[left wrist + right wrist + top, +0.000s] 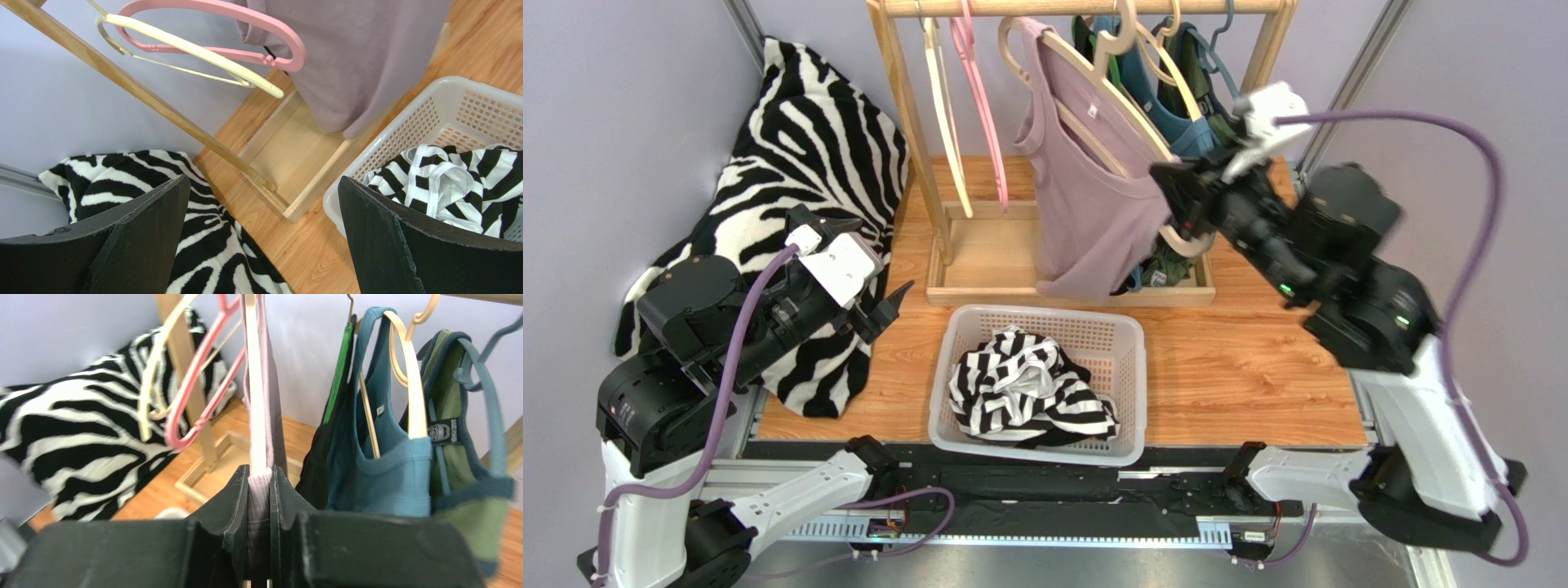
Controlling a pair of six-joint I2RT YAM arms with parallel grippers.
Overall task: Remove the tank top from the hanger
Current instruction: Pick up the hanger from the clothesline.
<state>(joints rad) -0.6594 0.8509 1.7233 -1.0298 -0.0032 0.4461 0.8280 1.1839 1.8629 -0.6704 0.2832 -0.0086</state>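
With the jaws of the right gripper (259, 478) pinched on the mauve tank top's (1081, 208) right edge and the hanger inside it, where it hangs on its cream hanger (255, 404) at the far rack (916, 135), sliding it off the hanger likely comes next (left gripper (891, 309) idle near left, jaws wide open).

Mauve tank top (1085, 208), straps over a tilted cream hanger (1100, 96) — hooked on the wooden rail (1014, 6)

Top view looks down from behind; both wrist views closely share the pink hanger (287, 38).
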